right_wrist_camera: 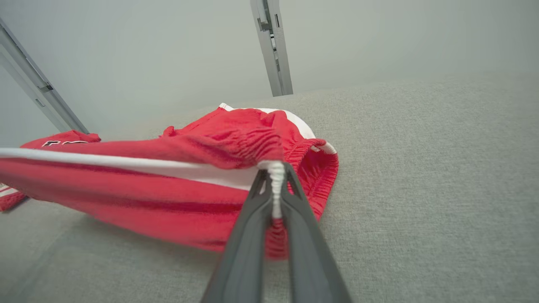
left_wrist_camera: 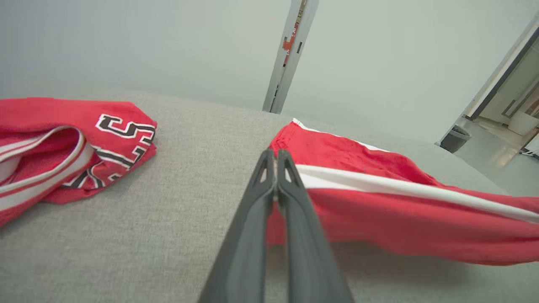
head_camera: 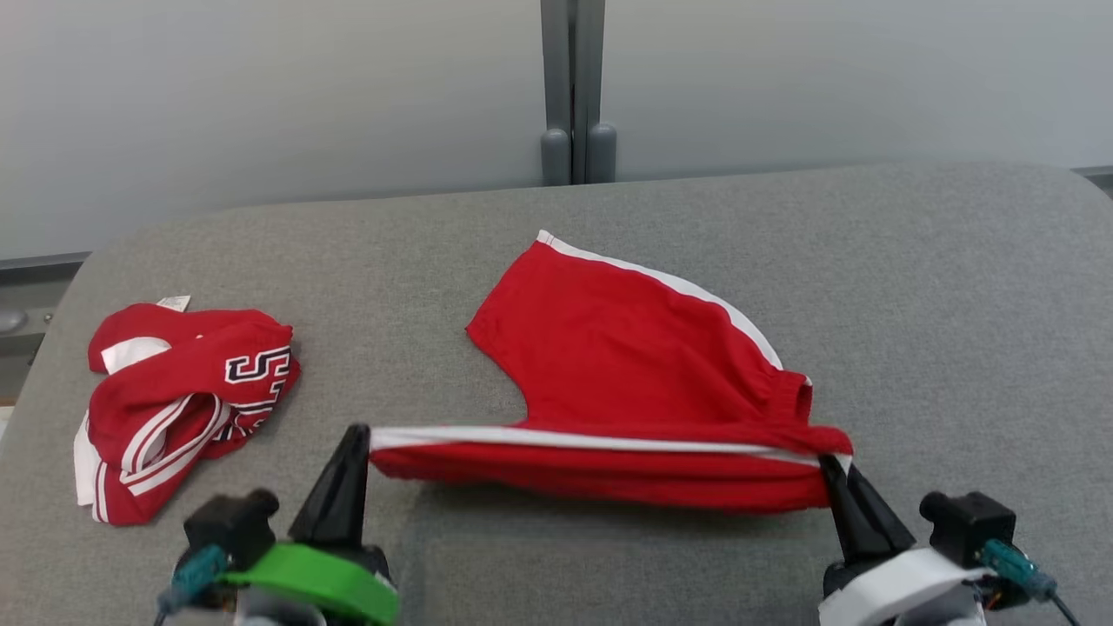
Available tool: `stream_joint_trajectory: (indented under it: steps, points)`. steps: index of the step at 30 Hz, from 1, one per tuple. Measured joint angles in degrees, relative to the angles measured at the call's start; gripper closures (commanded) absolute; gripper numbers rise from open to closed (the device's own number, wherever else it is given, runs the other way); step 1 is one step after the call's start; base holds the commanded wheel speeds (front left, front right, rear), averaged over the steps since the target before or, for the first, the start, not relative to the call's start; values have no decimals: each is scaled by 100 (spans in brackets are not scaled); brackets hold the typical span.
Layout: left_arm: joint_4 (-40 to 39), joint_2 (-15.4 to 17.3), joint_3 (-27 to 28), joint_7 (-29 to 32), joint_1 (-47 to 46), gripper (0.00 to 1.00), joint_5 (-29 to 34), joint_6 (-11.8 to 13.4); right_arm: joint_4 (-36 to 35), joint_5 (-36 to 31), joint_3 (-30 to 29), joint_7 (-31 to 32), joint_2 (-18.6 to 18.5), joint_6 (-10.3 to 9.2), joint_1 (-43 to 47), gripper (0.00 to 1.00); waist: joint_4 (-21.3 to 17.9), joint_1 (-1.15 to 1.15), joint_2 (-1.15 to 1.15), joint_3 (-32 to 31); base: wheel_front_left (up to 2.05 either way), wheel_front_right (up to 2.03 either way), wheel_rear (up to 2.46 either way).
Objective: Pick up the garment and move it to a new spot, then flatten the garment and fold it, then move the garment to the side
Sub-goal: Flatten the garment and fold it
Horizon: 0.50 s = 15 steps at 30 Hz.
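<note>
The garment (head_camera: pixel 626 348) is a pair of red shorts with white side stripes, lying on the grey padded table (head_camera: pixel 939 287). Its near edge is lifted and stretched taut between my two grippers, and the far part rests on the table. My left gripper (head_camera: pixel 358 435) is shut on the left corner of that edge, fingers pressed together in the left wrist view (left_wrist_camera: pixel 276 155). My right gripper (head_camera: pixel 830 465) is shut on the elastic waistband corner, and white fabric shows between its fingertips (right_wrist_camera: pixel 276 168). The shorts (right_wrist_camera: pixel 139 189) hang to the right of the left fingers (left_wrist_camera: pixel 400 210) and to the left of the right fingers.
A second red garment (head_camera: pixel 174 400) with white trim and black lettering lies crumpled near the table's left edge, also seen in the left wrist view (left_wrist_camera: pixel 67 143). A grey wall with a vertical post (head_camera: pixel 574 87) stands behind the table. Bare grey surface lies right of the shorts.
</note>
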Motion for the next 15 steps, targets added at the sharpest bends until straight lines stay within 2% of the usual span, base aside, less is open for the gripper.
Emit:
stream_joint_trajectory:
  steps: [4, 9, 15]
  points:
    - [116, 592, -844, -1, -1234, 100, -287, 3, -34, 36, 16, 0, 103, -7, -634, 100, -102, 0, 0, 298, 0, 0, 0]
    - [550, 1416, -2059, 135, -2947, 100, -945, 4, 55, -62, -44, 0, 214, -7, -1456, 100, -269, 0, 0, 797, 0, 0, 0]
    - [836, 1923, -3147, 443, -4469, 100, -1695, 4, 268, 321, 54, 0, 223, -7, -2149, 100, -507, 0, 0, 1421, 0, 0, 0]
